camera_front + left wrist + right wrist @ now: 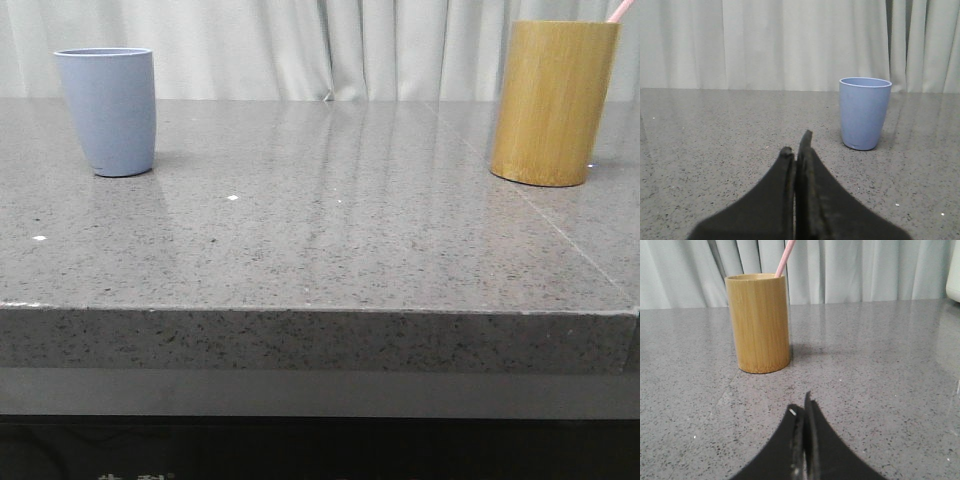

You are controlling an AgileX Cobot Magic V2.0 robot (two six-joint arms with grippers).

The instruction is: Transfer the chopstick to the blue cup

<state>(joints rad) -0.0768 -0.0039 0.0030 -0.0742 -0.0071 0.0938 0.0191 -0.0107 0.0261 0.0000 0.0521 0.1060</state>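
Note:
The blue cup [107, 110] stands upright at the table's far left; it is also ahead of my left gripper [797, 145] as the blue cup [864, 112]. That gripper is shut and empty, low over the stone, well short of the cup. The pale pink chopstick [622, 11] pokes out of the yellow-brown bamboo holder [551, 102] at the far right. In the right wrist view the chopstick [786, 256] leans out of the bamboo holder [759, 322]. My right gripper [801, 405] is shut, holding nothing, some way in front of the holder.
The grey speckled stone table [330, 240] has its front edge near the camera. White curtains [330, 45] hang behind it. A white object [954, 270] shows at the border of the right wrist view.

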